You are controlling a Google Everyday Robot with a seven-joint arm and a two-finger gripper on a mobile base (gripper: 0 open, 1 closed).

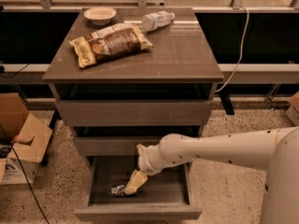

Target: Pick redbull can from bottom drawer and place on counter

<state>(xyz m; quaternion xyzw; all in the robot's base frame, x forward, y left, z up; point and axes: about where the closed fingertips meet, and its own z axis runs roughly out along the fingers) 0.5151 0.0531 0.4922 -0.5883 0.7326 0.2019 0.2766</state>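
The bottom drawer [140,212] is pulled open at the foot of the grey cabinet. The redbull can [117,190], small and silvery, lies on its side on the drawer floor at the left of centre. My gripper [130,187] reaches down into the drawer from the right on a white arm; its cream fingers [135,181] point down and left, with the tips right at the can. The can is partly hidden by the fingers. The counter [182,55] is the glossy grey-brown top of the cabinet.
On the counter lie a brown-and-yellow snack bag [110,43], a clear plastic bottle [156,20] on its side and a pale bowl [99,15]. Two upper drawers [135,113] stick out slightly. Cardboard boxes [21,139] stand on the floor at left. A cable [238,55] hangs at right.
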